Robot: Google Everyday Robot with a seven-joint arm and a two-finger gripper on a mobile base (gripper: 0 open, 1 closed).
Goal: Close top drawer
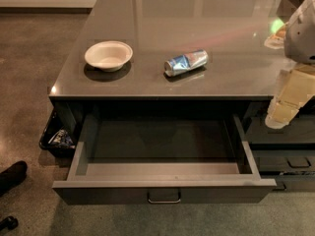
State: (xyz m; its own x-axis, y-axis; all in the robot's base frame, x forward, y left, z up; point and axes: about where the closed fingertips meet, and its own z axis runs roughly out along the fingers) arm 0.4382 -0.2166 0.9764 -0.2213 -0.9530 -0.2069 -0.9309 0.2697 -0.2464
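Observation:
The top drawer (162, 191) is pulled far out from under the counter. It is wide, shallow and dark grey, with paler inner walls and nothing visible inside. Its small loop handle (164, 196) sits at the centre of the flat front. My gripper (280, 114) hangs at the right edge of the view, pale and cream-coloured, above and just right of the drawer's right wall. It is apart from the drawer and holds nothing that I can see.
A grey counter (236, 77) carries a white bowl (109, 55) and a blue and silver can (186, 62) lying on its side. Shorter dark drawer fronts (288, 161) sit at the right. A dark bin (56, 137) stands left of the drawer. A shoe (12, 175) lies on the floor.

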